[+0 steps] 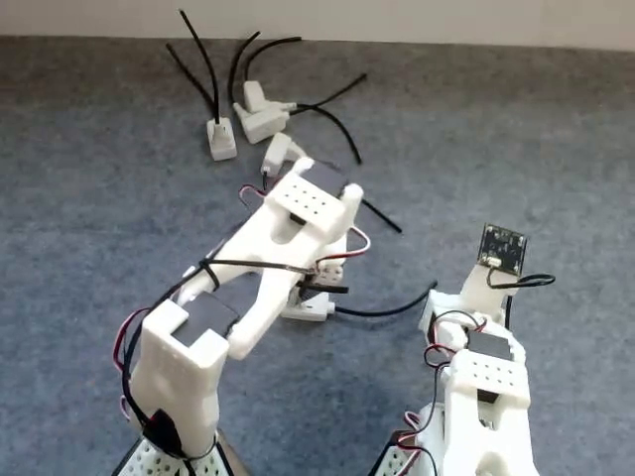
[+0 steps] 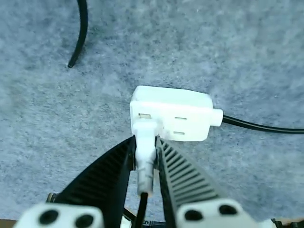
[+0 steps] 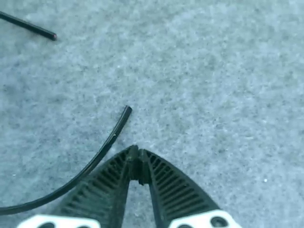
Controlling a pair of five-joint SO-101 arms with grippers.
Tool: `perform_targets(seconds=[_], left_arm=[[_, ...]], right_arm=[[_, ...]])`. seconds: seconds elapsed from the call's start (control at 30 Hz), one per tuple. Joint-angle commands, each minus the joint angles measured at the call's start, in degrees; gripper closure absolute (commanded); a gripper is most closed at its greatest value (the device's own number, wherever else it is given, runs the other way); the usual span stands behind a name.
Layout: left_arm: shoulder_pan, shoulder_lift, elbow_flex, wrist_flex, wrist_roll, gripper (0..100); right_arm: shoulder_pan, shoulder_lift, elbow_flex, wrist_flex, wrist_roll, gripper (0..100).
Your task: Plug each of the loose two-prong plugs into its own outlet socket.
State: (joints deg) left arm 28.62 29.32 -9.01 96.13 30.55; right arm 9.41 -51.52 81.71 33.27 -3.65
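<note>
A plug (image 2: pixel 144 161) was gripped by the left hand (image 2: pixel 145 143) against the outlet socket (image 2: pixel 185 107); the right hand (image 3: pixel 138 156) was closed, empty.

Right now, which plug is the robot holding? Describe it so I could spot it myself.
Start at the left arm stretched over the grey table. Beneath it lies a white outlet block, and the plug is the white one pinched in the left gripper, nose against that block. The other plugs sit in outlet blocks near the far edge.

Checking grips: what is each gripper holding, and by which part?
The left gripper clamps a white plug by its body, at the socket block. The right gripper is shut on nothing.
</note>
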Motion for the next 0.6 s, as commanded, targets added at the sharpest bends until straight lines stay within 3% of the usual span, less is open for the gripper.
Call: perform_targets(seconds=[0.0, 0.17, 0.37, 0.57], left_arm=[[-7.0, 0.1, 3.8, -1.8, 0.3, 99], [-11.0, -2.8, 9.8, -5.5, 0.5, 99], [-11.6, -9.0, 21.7, -18.2, 11.1, 99], [-12.4, -6.3, 21.7, -20.2, 12.8, 99]], right_arm=[[0.5, -1.0, -2.1, -1.1, -0.7, 99.1], [0.4, -1.0, -2.1, -1.1, -0.7, 99.1], [0.4, -1.0, -2.2, -1.1, -0.7, 99.1], [0.4, -1.0, -2.2, -1.1, -0.7, 99.1]])
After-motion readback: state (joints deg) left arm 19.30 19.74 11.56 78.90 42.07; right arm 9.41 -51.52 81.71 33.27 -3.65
